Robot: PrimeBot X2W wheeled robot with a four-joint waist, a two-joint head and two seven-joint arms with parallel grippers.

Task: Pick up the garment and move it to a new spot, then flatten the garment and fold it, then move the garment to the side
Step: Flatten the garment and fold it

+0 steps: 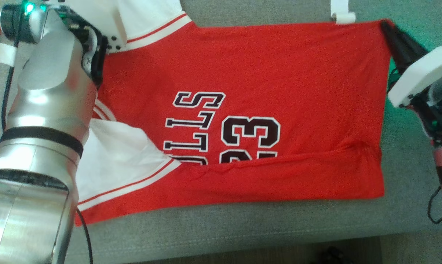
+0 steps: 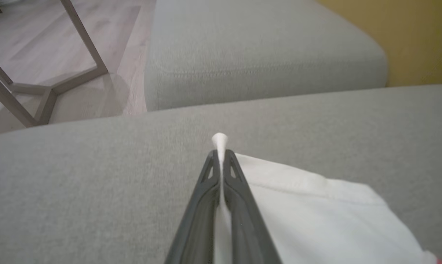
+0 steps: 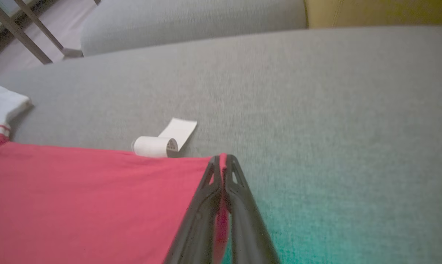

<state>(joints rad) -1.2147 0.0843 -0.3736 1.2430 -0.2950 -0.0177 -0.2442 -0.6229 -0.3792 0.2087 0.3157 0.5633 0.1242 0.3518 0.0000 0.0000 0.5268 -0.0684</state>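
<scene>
The garment [image 1: 272, 69] is a red jersey with white sleeves and black lettering, spread flat on a grey cushion, its near edge folded over. My left gripper [image 2: 219, 156] is shut on the white sleeve's edge [image 2: 316, 205], at the far left in the head view, with its fingers out of frame beyond the top edge. My right gripper [image 1: 385, 27] is shut on the garment's far right red corner [image 3: 96, 198]; red cloth shows between its fingers [image 3: 239, 205].
A curled white paper label [image 3: 158, 145] lies on the grey cushion [image 1: 243, 234] just beyond the garment's far edge. Another grey cushion [image 2: 261, 55], wooden furniture legs [image 2: 41, 91] and a yellow wall lie beyond. The cushion's front edge runs along the bottom of the head view.
</scene>
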